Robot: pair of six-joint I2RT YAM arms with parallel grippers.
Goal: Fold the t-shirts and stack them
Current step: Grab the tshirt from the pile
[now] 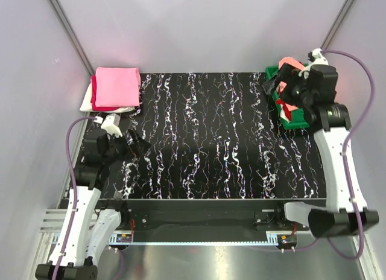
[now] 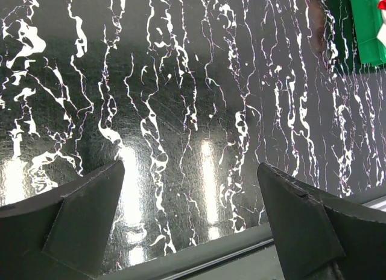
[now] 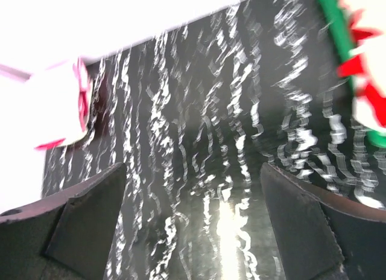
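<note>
A folded stack of t-shirts lies at the table's back left, bright pink point(image 1: 116, 85) on top, red point(image 1: 95, 93) under it and white point(image 1: 90, 103) at the bottom. It shows blurred in the right wrist view point(image 3: 60, 105). More t-shirts lie bunched in the green tray point(image 1: 294, 121) at the back right, salmon-peach point(image 1: 291, 63) on top, with red and white cloth point(image 3: 368, 69) there too. My right gripper point(image 1: 276, 87) point(image 3: 193, 168) is open and empty at the tray's left edge. My left gripper point(image 1: 140, 144) point(image 2: 190, 168) is open and empty over the table's left side.
The table point(image 1: 211, 135) is black with white marbling. Pale walls close in the back and both sides. The green tray also shows in the left wrist view point(image 2: 369, 26). The table's near edge runs well clear of my left gripper.
</note>
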